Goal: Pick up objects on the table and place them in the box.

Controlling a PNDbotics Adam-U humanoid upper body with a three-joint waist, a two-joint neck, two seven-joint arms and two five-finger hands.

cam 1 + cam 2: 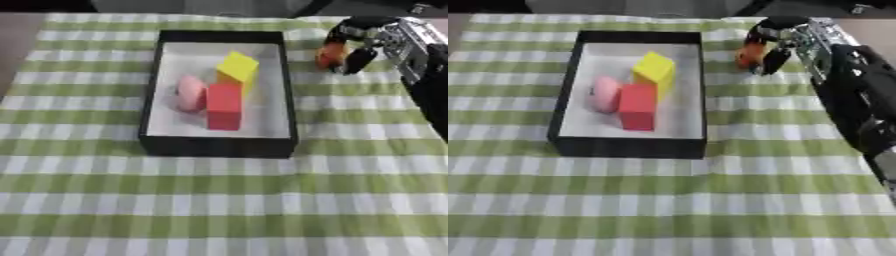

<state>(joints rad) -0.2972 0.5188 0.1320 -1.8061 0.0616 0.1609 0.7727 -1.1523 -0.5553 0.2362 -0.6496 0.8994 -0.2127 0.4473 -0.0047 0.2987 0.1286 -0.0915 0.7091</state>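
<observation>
A small orange object (751,54) sits in the curled fingers of the right hand (360,44), held just beyond the black box's (216,147) far right corner, over the green-and-white checked cloth (219,200) on the surface. Inside the box, a red block (224,106), a yellow block (237,68) and a pink rounded piece (190,93) lie close together.

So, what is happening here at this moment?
The right robot hand has its fingers curled round a small orange object, to the right of the black box on the checked tablecloth. Inside the box already lie a yellow block, a red block and a pink object. The left hand is out of view.
</observation>
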